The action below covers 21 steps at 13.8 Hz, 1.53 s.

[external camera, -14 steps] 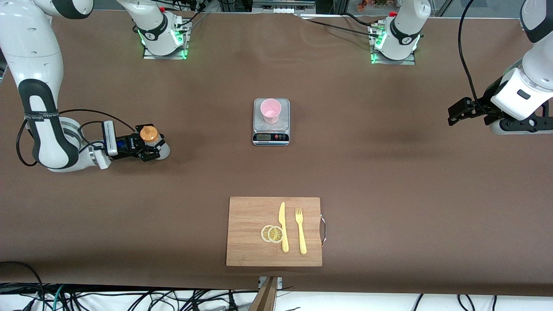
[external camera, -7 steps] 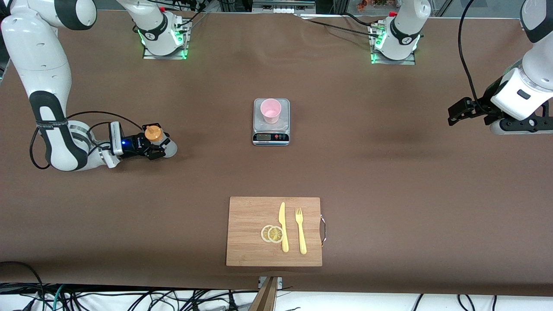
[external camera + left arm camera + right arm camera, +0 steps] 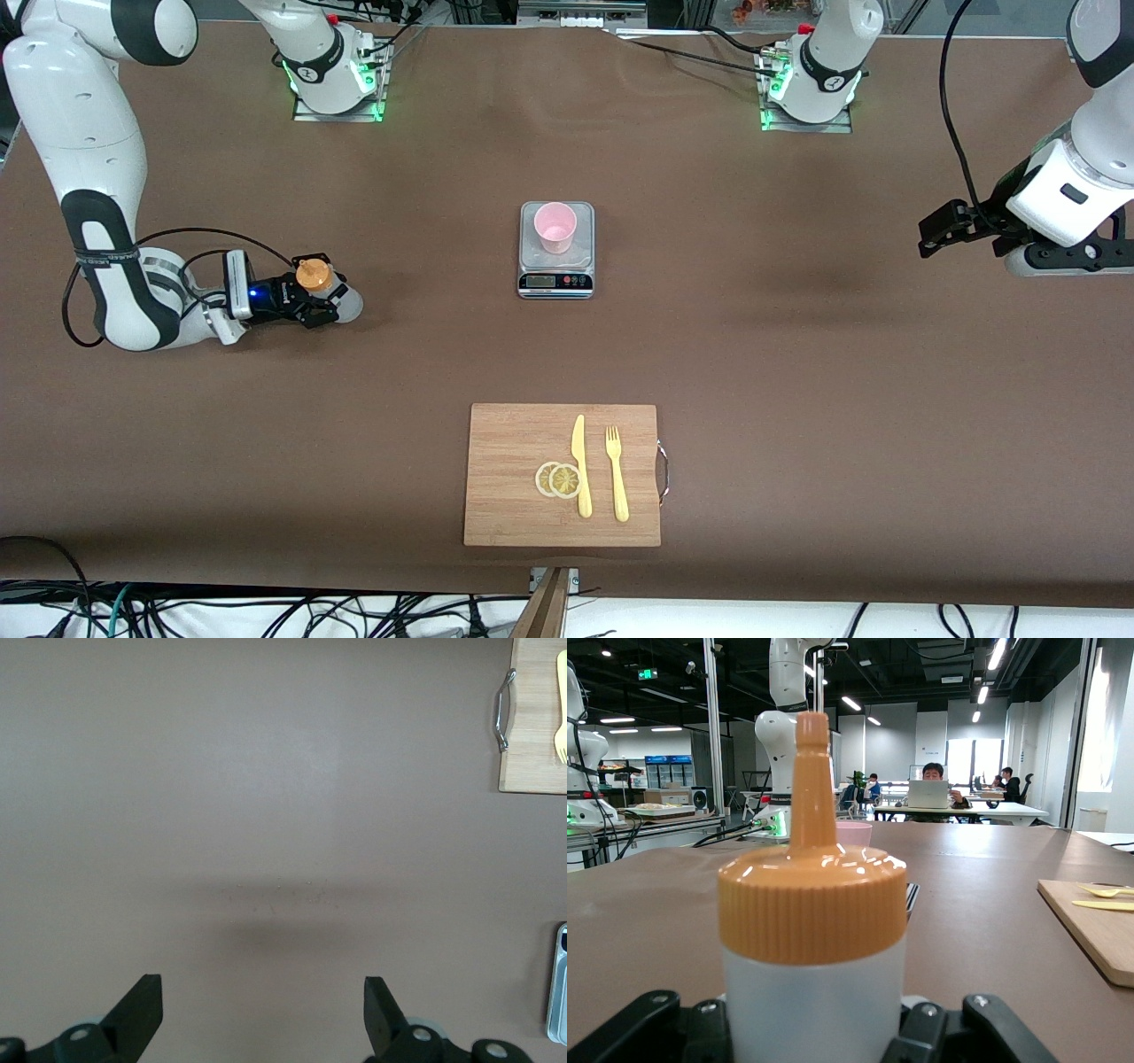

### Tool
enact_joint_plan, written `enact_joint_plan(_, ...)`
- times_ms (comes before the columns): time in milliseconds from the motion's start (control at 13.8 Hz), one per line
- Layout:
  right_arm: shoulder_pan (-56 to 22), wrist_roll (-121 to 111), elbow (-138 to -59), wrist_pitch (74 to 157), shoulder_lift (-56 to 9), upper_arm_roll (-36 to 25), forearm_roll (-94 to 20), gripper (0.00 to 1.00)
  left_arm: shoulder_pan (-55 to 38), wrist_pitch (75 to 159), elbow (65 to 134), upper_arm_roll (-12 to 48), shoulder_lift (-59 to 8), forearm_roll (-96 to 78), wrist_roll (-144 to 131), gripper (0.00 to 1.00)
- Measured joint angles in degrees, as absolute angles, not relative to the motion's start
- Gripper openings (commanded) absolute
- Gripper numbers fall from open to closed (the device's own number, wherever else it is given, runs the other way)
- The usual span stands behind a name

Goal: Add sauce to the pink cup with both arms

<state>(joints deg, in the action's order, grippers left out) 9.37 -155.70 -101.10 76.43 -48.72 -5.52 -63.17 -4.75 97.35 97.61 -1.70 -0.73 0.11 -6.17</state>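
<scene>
Right gripper (image 3: 312, 301) around unlabelled sauce bottle (image 3: 321, 288)

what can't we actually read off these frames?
- Scale display, front view: too small to read.
- Pink cup contents: not discernible.
- Squeeze bottle fill level, right wrist view: lower body cut off, right gripper covers it.
- Left gripper: fingertips only.

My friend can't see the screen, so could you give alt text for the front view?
The right claw is shut on an upright sauce bottle near the right arm's end of a brown table. A pink cup sits on a scale mid-table. The left claw waits open, in the air.
</scene>
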Motion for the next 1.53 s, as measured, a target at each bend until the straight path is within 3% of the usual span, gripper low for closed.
enact_joint_plan(727,10.2,-154.8,-100.9,76.4,-49.0,-5.9,-63.8,1.00,-4.8,97.3,97.6,-1.7,-0.7,0.1,-6.2,1.00)
enact_joint_plan(1018,10.8,-153.3,-99.9,76.4,-49.0,-10.2,-63.0,1.00,-4.8,97.3,97.6,-1.7,-0.7,0.1,-6.2,1.00)
enact_joint_plan(1526,12.6,-138.2,-88.9,74.4,-48.8,-13.7,-57.9,1.00,-4.8,97.3,97.6,-1.7,-0.7,0.1,-6.2,1.00)
